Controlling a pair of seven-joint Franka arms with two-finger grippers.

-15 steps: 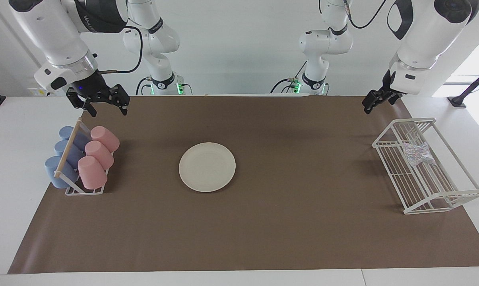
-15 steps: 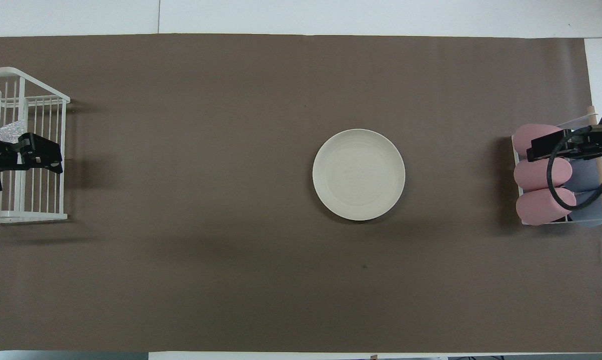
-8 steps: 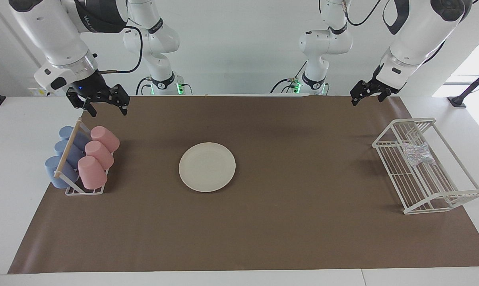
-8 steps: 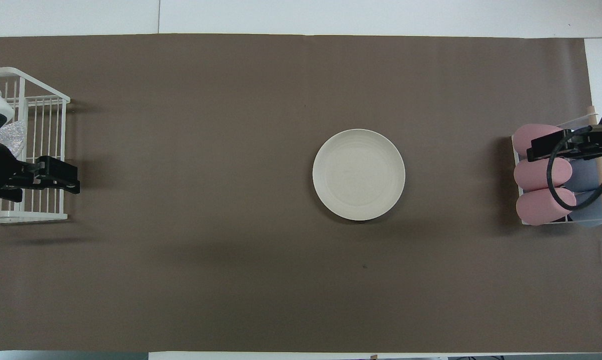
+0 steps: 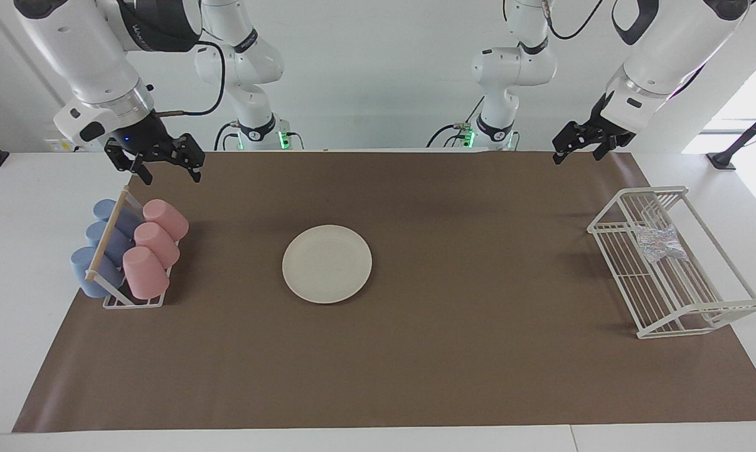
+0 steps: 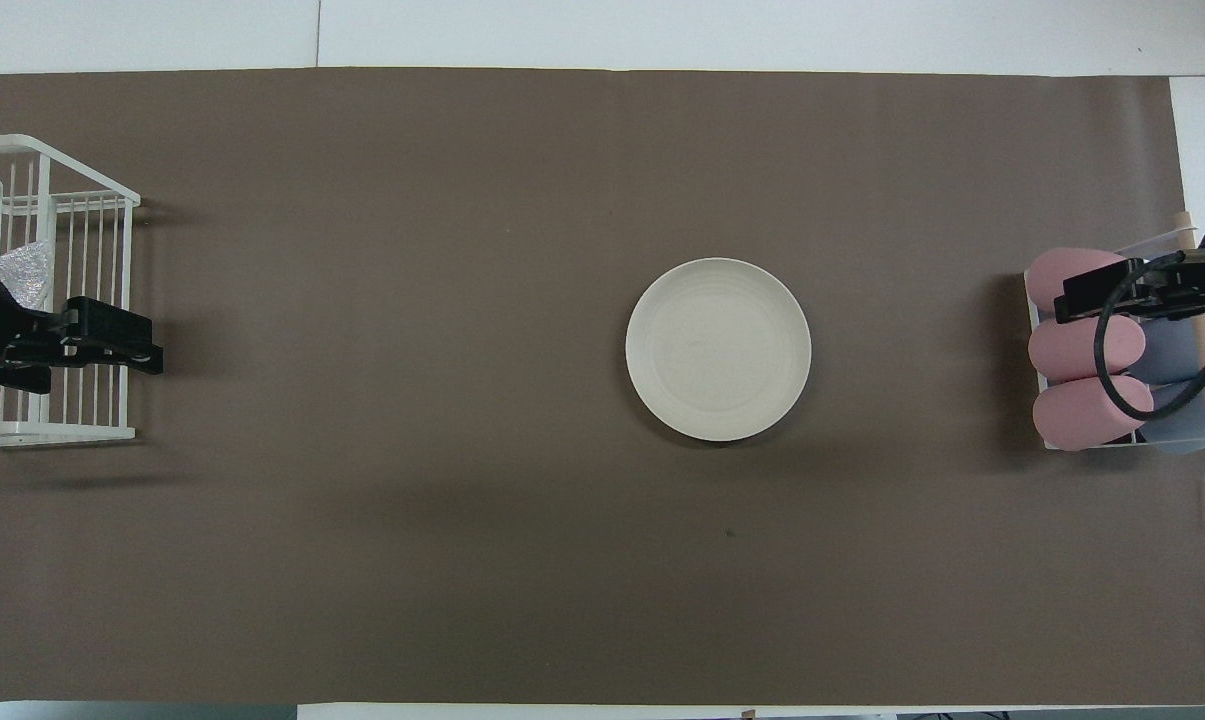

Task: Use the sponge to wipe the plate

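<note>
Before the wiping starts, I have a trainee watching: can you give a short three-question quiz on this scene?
1. True or false: the sponge lies on the plate.
2. Which holds the sponge: A) the white wire rack, B) the cup rack, C) the left gripper?
3. Fill in: the right gripper hangs open above the cup rack's end nearer the ____.

Key: 1 false; it lies apart, in the wire rack. 2 A. 3 robots.
</note>
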